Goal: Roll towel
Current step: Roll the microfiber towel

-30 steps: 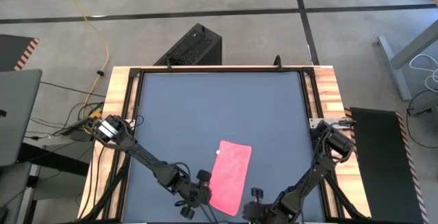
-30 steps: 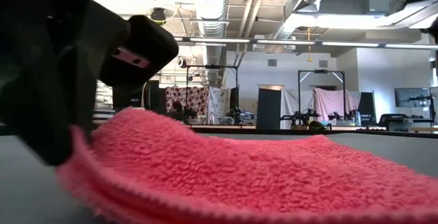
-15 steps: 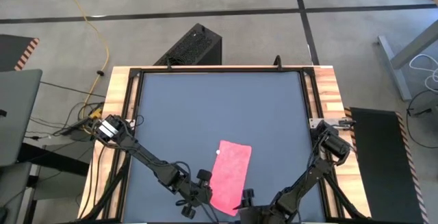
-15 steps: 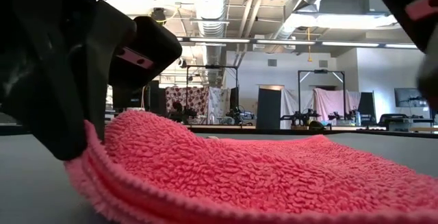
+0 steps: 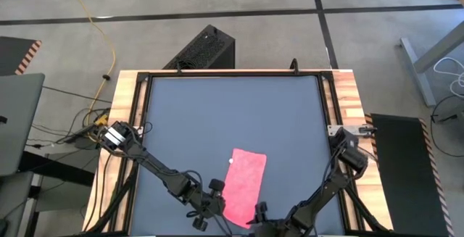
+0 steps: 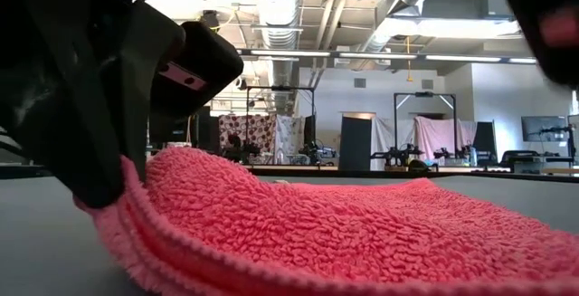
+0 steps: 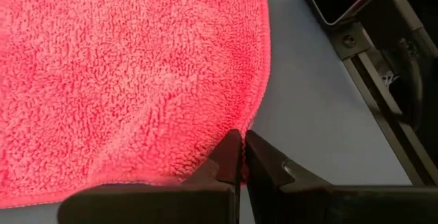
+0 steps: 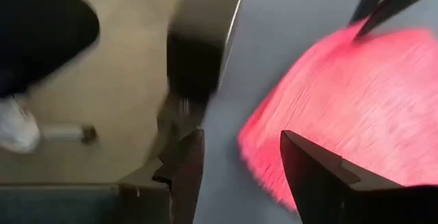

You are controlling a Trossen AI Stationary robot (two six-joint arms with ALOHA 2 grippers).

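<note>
Towel (image 5: 244, 186) lies flat on the near half of the table (image 5: 232, 114), long side running front to back, near end at the front edge between both arms. No roll formed yet.

We have the left gripper (image 7: 241, 157) pinched tight on the towel's near corner. In the left wrist view the two fingers meet with the hem caught between them. In the low view that corner is lifted slightly off the table, with a fold starting under the black finger.

Right gripper (image 8: 239, 166) is at the other near corner, fingers spread with a clear gap and the towel's corner between them. Towel edge sits just inside the gap. In the high view it's right beside the towel's near right edge (image 5: 255, 215).

Step in hand, as we read it: securing both near corners before starting the roll. Left side done, right side pending.

Next move needs:
- right fingers clamped on the same thin edge, not a bunch of pile
- both corners lifted evenly and turned over away from us to start a tight first fold
- both sides kept level so the roll doesn't skew

Risk: the cloth is thick and soft, so it may slide on the table rather than curl.
</note>
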